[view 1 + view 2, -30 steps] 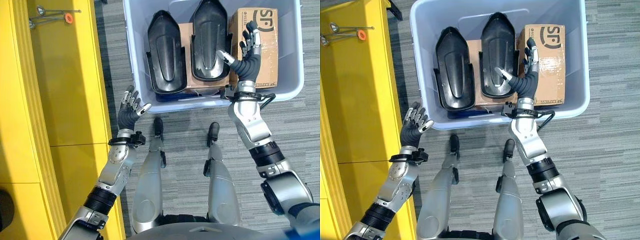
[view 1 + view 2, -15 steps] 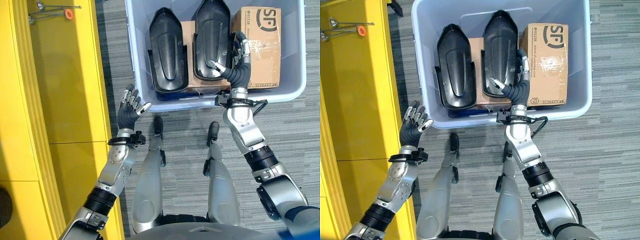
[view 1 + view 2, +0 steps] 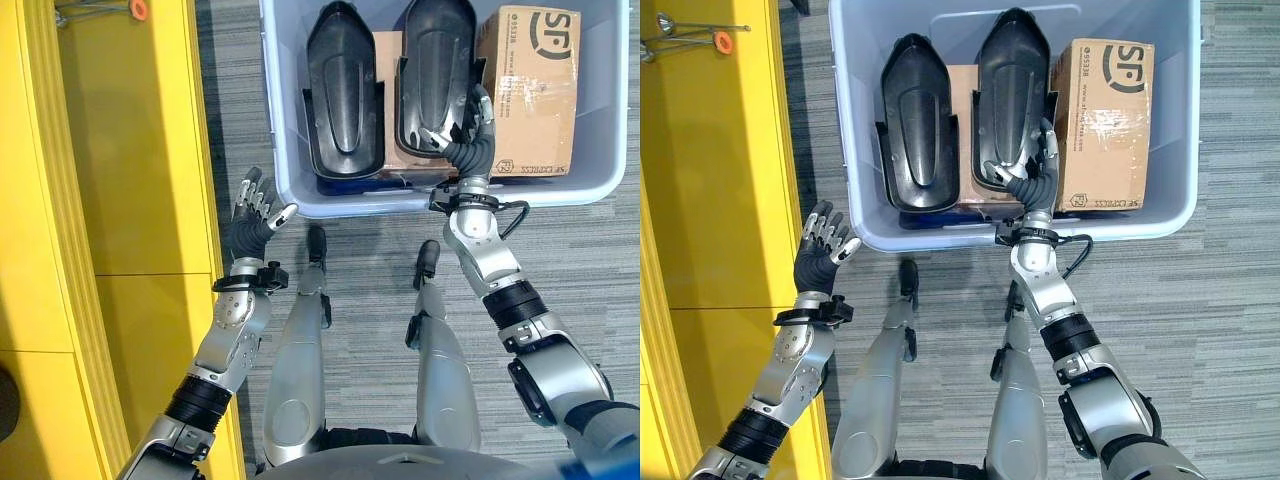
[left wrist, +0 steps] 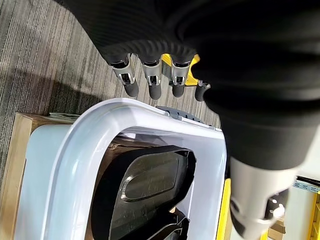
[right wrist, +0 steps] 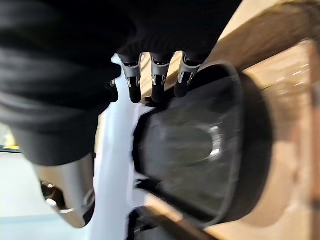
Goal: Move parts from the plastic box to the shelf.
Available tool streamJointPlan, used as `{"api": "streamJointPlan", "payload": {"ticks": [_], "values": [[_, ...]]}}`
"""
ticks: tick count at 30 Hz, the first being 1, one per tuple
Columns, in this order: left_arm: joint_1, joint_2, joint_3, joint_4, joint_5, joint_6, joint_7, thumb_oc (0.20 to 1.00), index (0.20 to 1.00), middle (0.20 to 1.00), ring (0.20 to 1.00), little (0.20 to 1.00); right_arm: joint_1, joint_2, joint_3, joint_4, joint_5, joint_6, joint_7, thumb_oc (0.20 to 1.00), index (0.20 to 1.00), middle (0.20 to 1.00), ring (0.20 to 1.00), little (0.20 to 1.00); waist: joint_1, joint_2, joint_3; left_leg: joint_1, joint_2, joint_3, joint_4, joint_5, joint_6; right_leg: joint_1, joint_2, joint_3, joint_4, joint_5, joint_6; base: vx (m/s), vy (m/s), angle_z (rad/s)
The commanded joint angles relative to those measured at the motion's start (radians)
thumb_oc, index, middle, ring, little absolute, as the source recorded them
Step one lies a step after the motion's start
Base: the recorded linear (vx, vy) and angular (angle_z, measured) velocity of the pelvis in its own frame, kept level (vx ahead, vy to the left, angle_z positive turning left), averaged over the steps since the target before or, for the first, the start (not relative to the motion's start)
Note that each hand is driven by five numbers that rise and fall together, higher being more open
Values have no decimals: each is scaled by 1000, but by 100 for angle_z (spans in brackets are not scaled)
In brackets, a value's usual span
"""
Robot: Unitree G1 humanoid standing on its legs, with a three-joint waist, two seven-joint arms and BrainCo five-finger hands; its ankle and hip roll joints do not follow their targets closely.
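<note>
Reaching into the pale plastic box, the right hand, fingers spread, is set at the black moulded shell part; rigid, light, slick, best gripped by its rim.

Two glossy black parts and a brown carton fill a pale lavender-grey box; yellow shelf.

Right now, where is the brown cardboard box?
The cardboard box sits inside the plastic box, at the robot's right end of it, just right of the right black part that the right hand reaches around.
</note>
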Motion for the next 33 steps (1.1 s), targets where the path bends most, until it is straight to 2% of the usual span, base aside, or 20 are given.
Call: {"api": "streamJointPlan", "payload": {"ticks": [1,12,20,33], "values": [[43,50,-3,-109,31,-50,8,1000,1000,1000,1000,1000,-49,-36,-42,-27,6,-27,-32,1000,1000,1000,1000,1000,17,14,-3,-11,-16,3,15,-41,13,-8,-45,-1,170,-137,31,0,0,0],[32,47,-15,-98,34,-54,15,1000,1000,1000,1000,1000,-37,-64,-81,28,12,-35,-63,1000,1000,1000,1000,1000,8,9,7,-23,-17,-2,18,-46,17,-24,-40,5,177,-142,29,0,0,0],[29,49,-21,-100,24,-57,12,1000,1000,1000,1000,1000,-72,-81,-66,51,8,-30,-59,1000,1000,1000,1000,1000,13,8,7,-31,-19,-7,22,-48,19,-29,-39,4,180,-144,29,0,0,0],[22,67,-32,-112,24,-61,14,1000,1000,1000,1000,1000,-219,-98,65,86,-142,45,-38,1000,1000,1000,1000,1000,57,6,7,-63,-37,-42,31,-46,24,-18,-42,-21,178,-151,30,6,-2,4]]}}
